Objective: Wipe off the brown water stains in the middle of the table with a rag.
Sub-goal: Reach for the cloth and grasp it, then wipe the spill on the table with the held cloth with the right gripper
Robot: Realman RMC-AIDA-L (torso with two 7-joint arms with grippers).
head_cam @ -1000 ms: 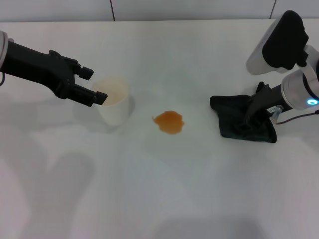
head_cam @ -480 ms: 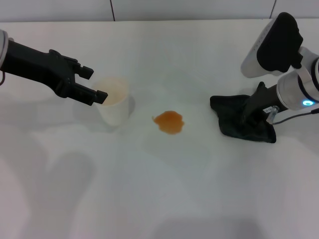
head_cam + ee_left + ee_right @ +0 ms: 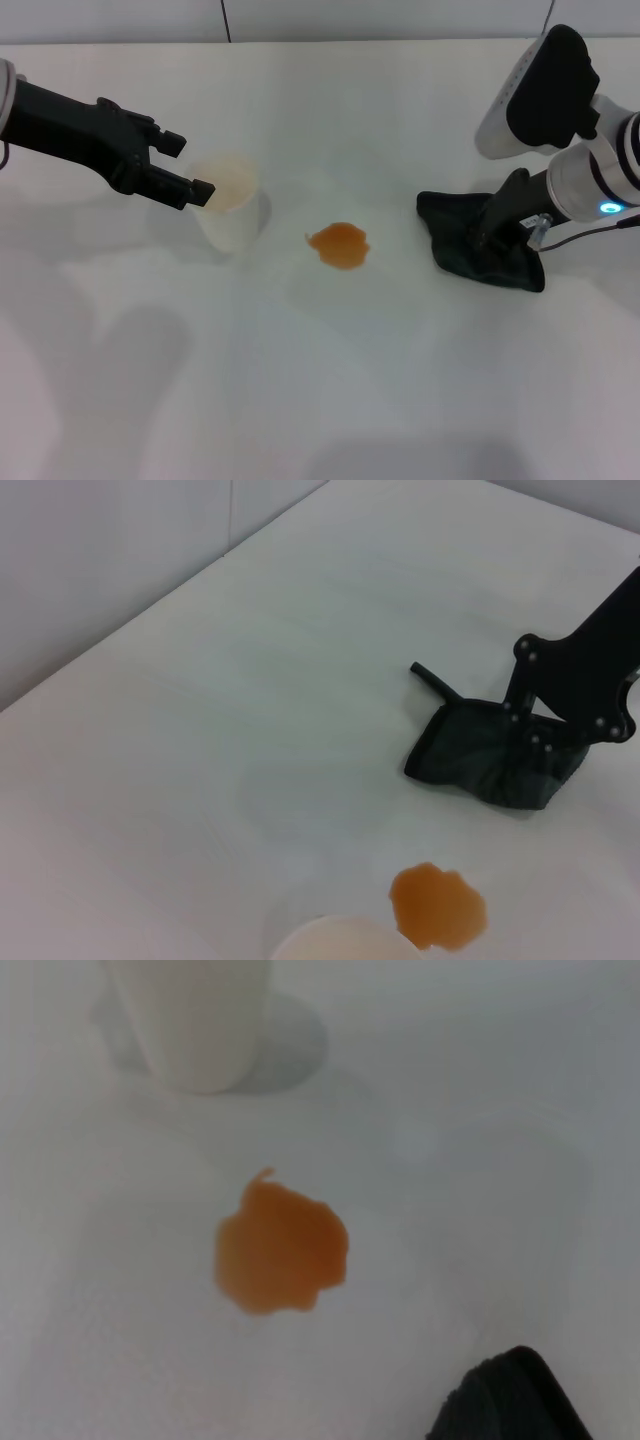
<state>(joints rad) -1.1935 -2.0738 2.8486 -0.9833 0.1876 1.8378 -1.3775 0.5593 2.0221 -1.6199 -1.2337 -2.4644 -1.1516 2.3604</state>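
The brown water stain (image 3: 340,245) is a small orange-brown blotch in the middle of the white table (image 3: 330,380). It also shows in the left wrist view (image 3: 438,906) and the right wrist view (image 3: 280,1250). The dark rag (image 3: 462,240) lies to the stain's right, apart from it. My right gripper (image 3: 497,235) is down on the rag and shut on it. The left wrist view shows the rag (image 3: 470,760) under the right gripper (image 3: 535,742). A corner of the rag (image 3: 510,1400) shows in the right wrist view. My left gripper (image 3: 190,167) is open beside the cup's rim.
A white paper cup (image 3: 230,205) stands upright to the left of the stain, with its rim next to my left gripper's fingertips. It also shows in the right wrist view (image 3: 195,1020). A wall runs along the table's far edge.
My right gripper has moved slightly left toward the stain, and the rag has shifted with it. The left arm, the cup and the stain have not moved.
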